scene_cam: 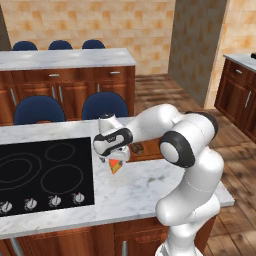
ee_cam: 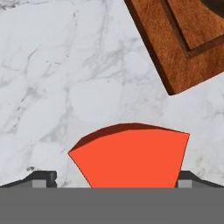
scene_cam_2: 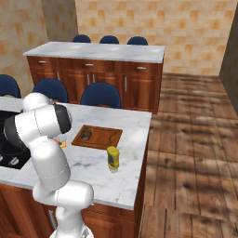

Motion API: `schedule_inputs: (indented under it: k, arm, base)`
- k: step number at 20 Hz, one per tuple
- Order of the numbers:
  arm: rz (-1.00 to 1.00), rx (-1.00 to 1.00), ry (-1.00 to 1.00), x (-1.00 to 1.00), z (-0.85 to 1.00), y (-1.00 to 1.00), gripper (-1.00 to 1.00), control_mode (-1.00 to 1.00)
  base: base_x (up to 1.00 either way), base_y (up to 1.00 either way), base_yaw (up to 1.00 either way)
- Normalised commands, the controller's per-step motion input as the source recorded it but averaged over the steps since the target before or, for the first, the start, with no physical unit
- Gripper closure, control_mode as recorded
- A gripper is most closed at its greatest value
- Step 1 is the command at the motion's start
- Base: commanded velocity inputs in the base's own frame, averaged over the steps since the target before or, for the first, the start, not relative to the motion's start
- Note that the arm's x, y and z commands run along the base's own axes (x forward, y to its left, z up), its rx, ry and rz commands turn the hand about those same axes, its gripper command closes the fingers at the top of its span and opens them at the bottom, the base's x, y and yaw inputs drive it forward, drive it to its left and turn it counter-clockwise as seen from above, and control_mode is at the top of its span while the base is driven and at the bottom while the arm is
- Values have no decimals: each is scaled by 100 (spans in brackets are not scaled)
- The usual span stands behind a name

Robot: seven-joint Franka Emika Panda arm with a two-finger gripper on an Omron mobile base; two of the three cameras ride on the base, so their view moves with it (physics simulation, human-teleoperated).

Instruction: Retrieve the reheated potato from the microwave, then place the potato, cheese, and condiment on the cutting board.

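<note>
On the marble counter [scene_cam_2: 93,172], the cutting board [scene_cam_2: 104,138] is already occupied by the potato [scene_cam_2: 85,135] — one of three items delivered, it is judged. The condiment [scene_cam_2: 112,158] is left standing on the counter near the board. The cheese [ee_cam: 131,155] is framed between the wide-open jaws of the gripper [ee_cam: 113,180] — not yet clamped.
</note>
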Motion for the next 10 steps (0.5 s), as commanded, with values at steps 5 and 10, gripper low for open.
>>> schedule_inputs:
  k: [5,10]
  arm:
    - [0,-1,0,-3,-9,-17,-100,-100]
    - [0,-1,1,-4,-18,-12,-100,-100]
  base:
    - [0,0,0]
    - [0,0,0]
